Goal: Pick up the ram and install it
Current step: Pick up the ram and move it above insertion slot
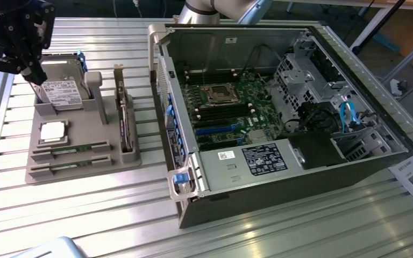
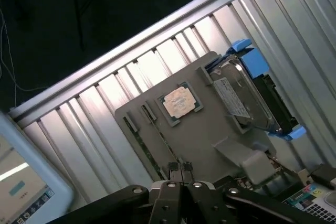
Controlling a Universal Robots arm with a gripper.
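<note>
jaws pinched shut and empty, hanging over the tray (image 1: 84, 173) by the drive (image 1: 64, 91), ram (image 1: 73, 148) sitting in its slot

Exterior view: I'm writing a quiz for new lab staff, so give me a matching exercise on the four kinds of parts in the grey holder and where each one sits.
Things
1. hard drive
2. CPU chip
3. ram sticks
4. expansion card

Places
A. flat in a square recess of the grey holder
B. on edge along the holder's side nearest the computer case
C. upright at the holder's end farthest from the camera
D. in the two long slots at the holder's end nearest the camera

Pairs: 1-C; 2-A; 3-D; 4-B
</note>
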